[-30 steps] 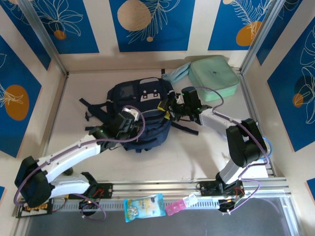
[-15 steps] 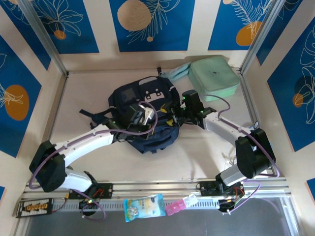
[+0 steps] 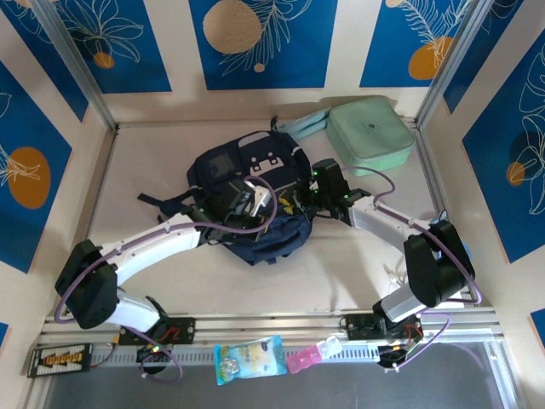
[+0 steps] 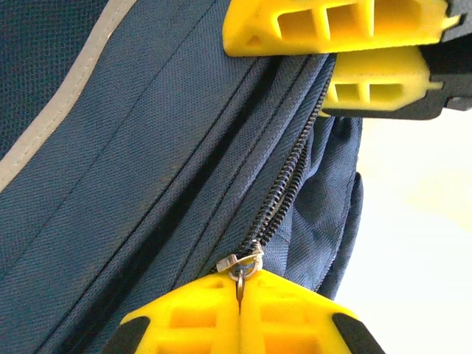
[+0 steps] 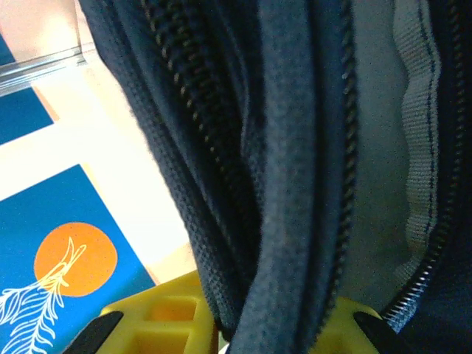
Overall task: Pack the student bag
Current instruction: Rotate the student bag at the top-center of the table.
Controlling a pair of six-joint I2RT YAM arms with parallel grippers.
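Note:
The student bag (image 3: 243, 175), dark navy with a pale stripe and a grey patch, lies in the middle of the table. My left gripper (image 3: 258, 201) sits on its near right side, shut on the metal zipper pull (image 4: 242, 264) on the partly open zip. My right gripper (image 3: 298, 203) meets the bag from the right, and its yellow fingers (image 4: 335, 26) show just above the zip in the left wrist view. In the right wrist view that gripper (image 5: 276, 328) is shut on a fold of the bag's fabric (image 5: 295, 147) beside a zip track.
A mint green zip case (image 3: 370, 135) lies at the back right, with a pale teal cloth (image 3: 304, 125) beside it. A snack packet (image 3: 249, 358) and a pink item (image 3: 300, 360) rest on the front rail. Side walls close in the table.
My right gripper has closed on the bag's fabric. My left arm has pushed further over the bag with the zipper pull held. The bag has shifted slightly toward the right.

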